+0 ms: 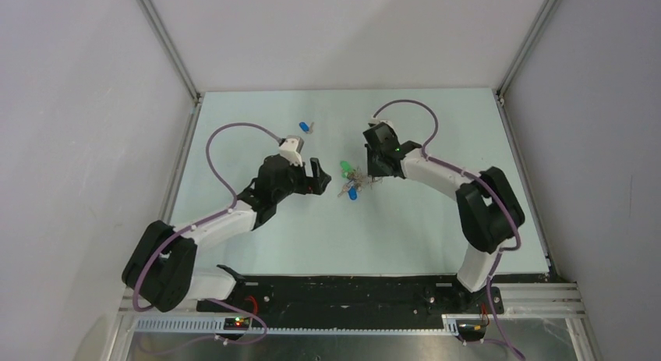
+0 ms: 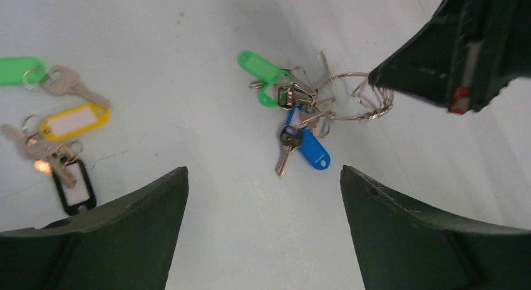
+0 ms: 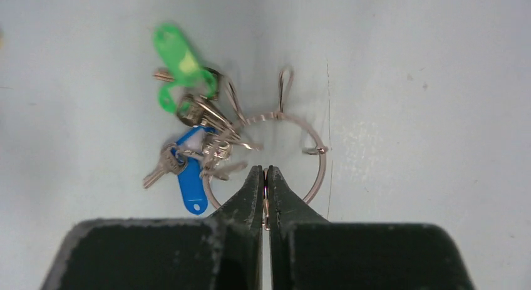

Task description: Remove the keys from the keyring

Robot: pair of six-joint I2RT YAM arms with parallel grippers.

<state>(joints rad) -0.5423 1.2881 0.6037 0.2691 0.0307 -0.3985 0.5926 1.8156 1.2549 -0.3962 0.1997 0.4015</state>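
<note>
Right gripper [image 3: 265, 199] tilted down, fingers pinching thin silver wire keyring [image 3: 323, 168], centre frame. Bunched silver keys with green and blue tags [image 3: 197, 136] on its left. Left gripper [image 2: 264, 230] spread wide, empty, nearby. Only left wrist view shows yellow-tagged key [image 2: 74, 122], left edge.

Count: one keyring [image 3: 320, 171] bearing one blue tag [image 2: 312, 151], apparently two green tags [image 2: 260, 67] and keys [image 2: 285, 156] too bunched to number; lying apart, one loose green tag [image 2: 17, 71], one yellow tag [image 2: 74, 121], one black tag [image 2: 75, 188], one far blue tag [image 1: 304, 127].
</note>
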